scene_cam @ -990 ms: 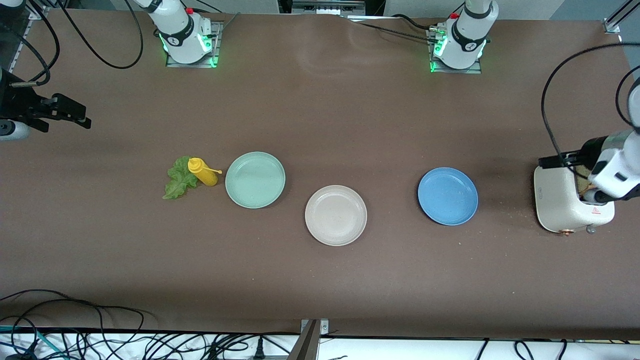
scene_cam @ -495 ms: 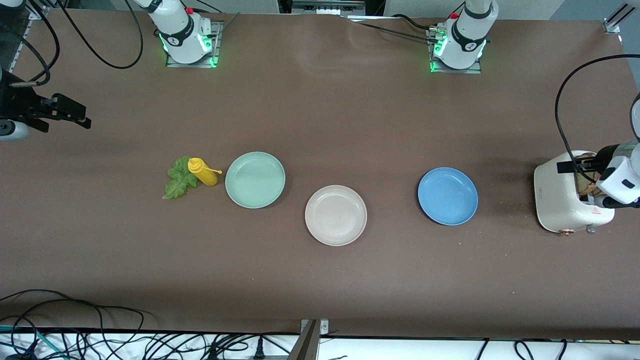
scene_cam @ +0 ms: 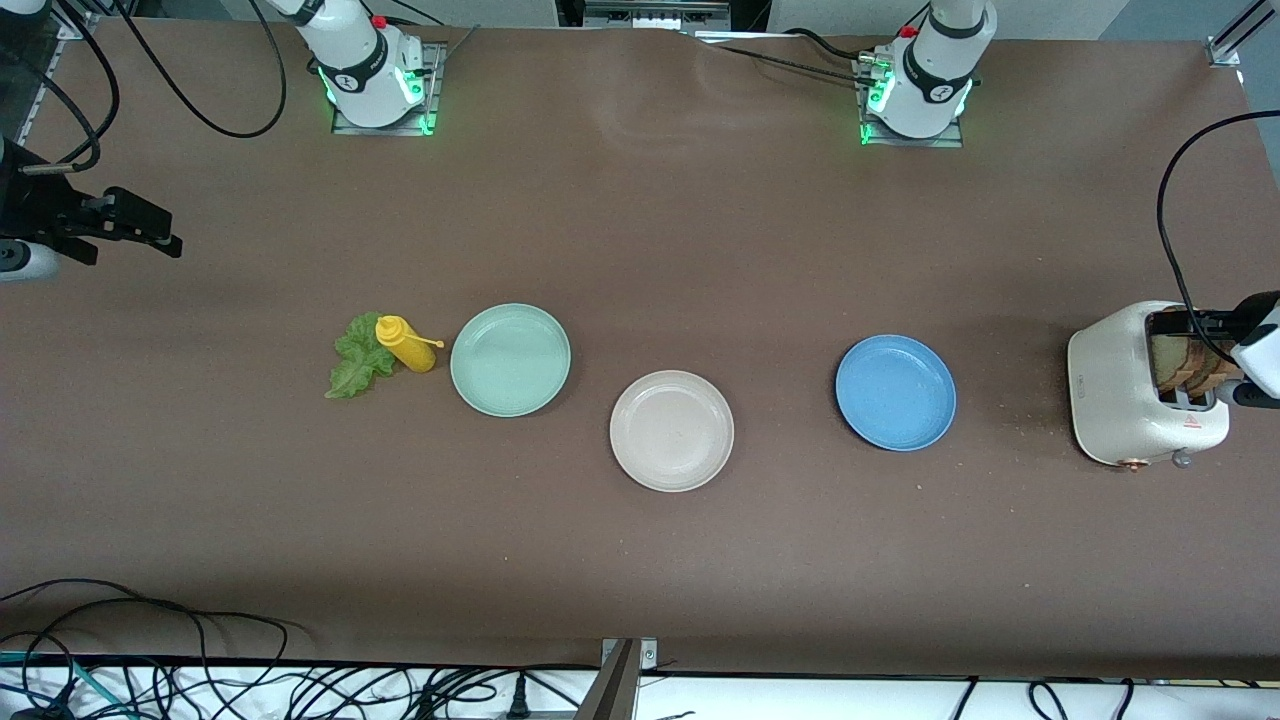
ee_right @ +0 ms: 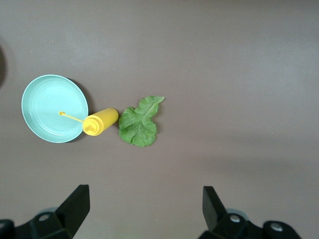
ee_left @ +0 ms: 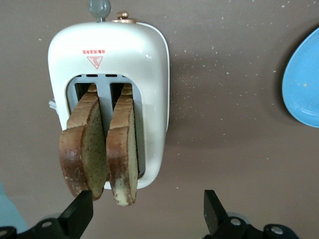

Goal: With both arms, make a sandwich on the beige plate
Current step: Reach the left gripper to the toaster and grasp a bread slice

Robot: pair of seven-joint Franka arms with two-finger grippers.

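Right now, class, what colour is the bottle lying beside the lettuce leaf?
Yellow; the bottle shows best in the right wrist view, beside the lettuce leaf.

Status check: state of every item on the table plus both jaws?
Toaster: upright, two bread slices sticking up out of its slots.
Beige plate: empty.
Mint plate: empty.
Blue plate: empty.
Lettuce: flat on table.
Mustard bottle: lying beside lettuce.
Left gripper: jaws open, over toaster.
Right gripper: jaws open, waiting.

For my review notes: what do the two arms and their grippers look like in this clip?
Both arms are white with dark grey joint bands. Each base, the right arm and the left arm, glows green, carries a small red button and stands on a metal plate. Black cables loop off both. The left gripper and the right gripper have black wedge-shaped fingers on black bodies.
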